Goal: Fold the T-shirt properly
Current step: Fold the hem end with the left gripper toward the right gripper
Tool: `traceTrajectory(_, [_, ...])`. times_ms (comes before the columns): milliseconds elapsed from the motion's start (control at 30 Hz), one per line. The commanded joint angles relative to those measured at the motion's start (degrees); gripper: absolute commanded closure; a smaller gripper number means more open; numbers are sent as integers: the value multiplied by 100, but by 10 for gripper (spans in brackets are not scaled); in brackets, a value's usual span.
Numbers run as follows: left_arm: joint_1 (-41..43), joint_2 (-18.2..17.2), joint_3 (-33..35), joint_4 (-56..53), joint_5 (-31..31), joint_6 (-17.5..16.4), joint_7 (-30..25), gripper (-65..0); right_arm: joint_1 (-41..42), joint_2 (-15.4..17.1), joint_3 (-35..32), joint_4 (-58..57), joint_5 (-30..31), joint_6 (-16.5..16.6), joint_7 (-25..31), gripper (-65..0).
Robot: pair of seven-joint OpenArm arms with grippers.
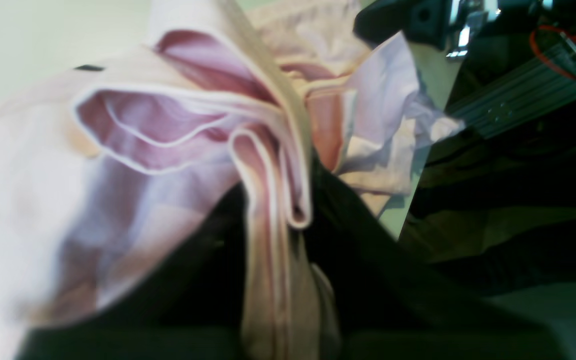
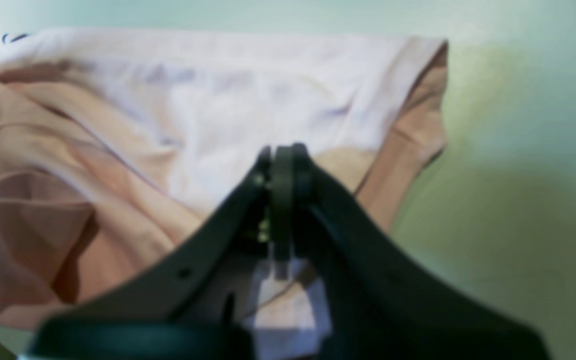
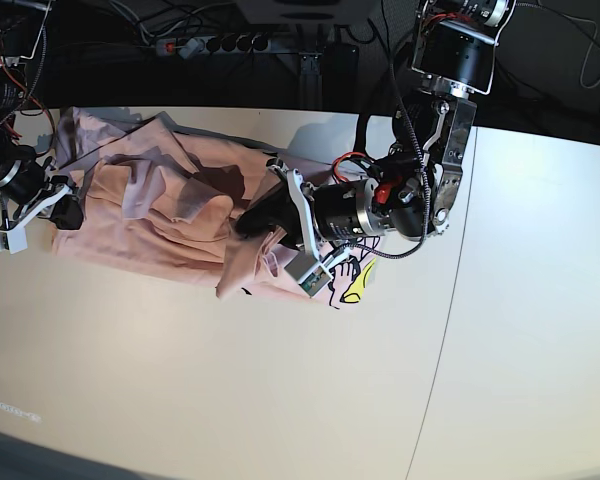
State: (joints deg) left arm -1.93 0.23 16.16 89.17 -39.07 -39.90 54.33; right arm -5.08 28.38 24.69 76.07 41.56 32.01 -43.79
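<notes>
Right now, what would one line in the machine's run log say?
task: fold T-shirt | shirt: bunched on table, not folded | left tool: in the fabric, grip unclear | right tool: shut at shirt edge

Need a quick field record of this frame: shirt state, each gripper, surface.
garment: T-shirt, pale pink, crumpled and bunched, not folded flat
garment position: left half of the table in the base view
visible print: yellow graphic poking out beside the left arm
left gripper: on the shirt's bunched edge, a gathered fold between its fingers; open or shut unclear
right gripper: shut, at the shirt's left edge in the base view; whether it pinches fabric is unclear
surface: light tabletop, cables behind it
</notes>
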Motion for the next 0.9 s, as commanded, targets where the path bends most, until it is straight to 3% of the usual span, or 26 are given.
traceTrajectory(0, [-129,90,4,87,-17,-10,-205,-211,61,125,46,96,90,256,111,0])
traceTrajectory(67, [-144,129,4,85,103,-10,-334,-306,61,125,46,96,90,256,111,0])
traceTrajectory(100, [-162,142,4,85,101,-10,-354,-318,61,125,46,96,90,256,111,0])
traceTrajectory(600, [-175,354,-201,87,146,-10,-352,-316,61,125,46,96,142,256,107,0])
traceTrajectory(667, [-175,354,-426,87,118,7,-352,-302,61,127,46,96,363,260,52,0])
traceTrajectory(800, [-175,339,-916,90,-262,2,-129,-169,61,127,44,101,1172,295,-382,0])
traceTrajectory(867, [-173,326,-1051,87,-356,0,-105,-160,61,122,39,109,1519,297,-501,0])
